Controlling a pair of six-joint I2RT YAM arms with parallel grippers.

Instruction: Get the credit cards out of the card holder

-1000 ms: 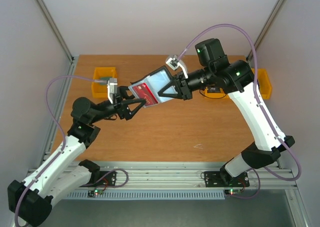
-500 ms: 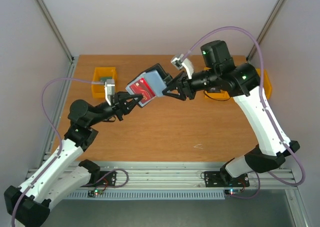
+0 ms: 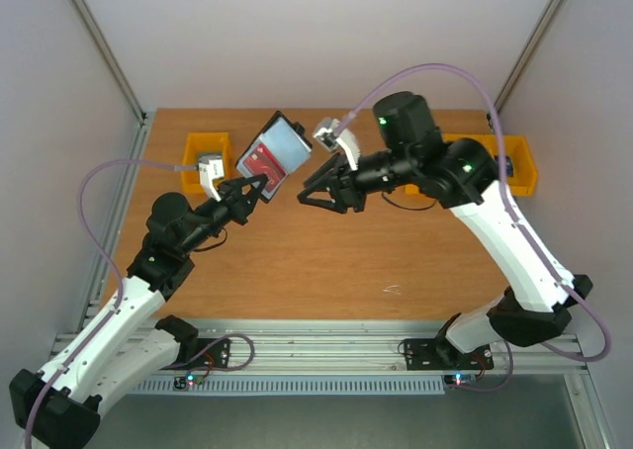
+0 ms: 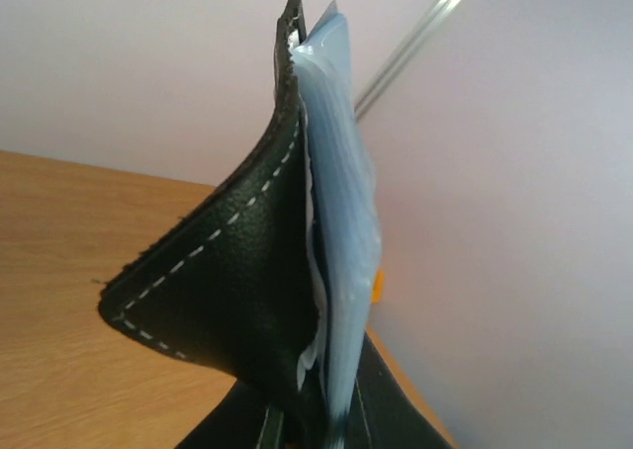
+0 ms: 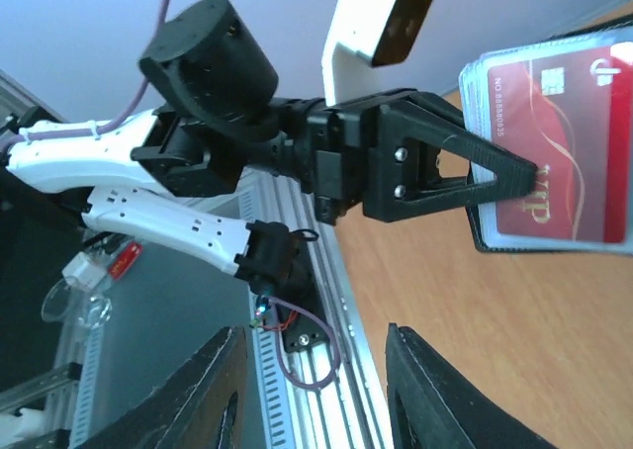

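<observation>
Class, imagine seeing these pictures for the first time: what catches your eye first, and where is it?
The open black card holder is raised above the table at the back left in the left pincer, with a red credit card showing in it. Beside it, the right pincer hangs open and empty.

Yellow bin (image 3: 205,138) far left, another (image 3: 525,176) far right, on wooden table (image 3: 346,261).

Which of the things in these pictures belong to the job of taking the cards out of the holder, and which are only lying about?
Belong to the job:
- card holder, held up in the air
- red card, in its pocket
- left jaws, shut on the holder
- right jaws, open, apart from it

Only lying about:
- left yellow bin
- right yellow bin
</observation>
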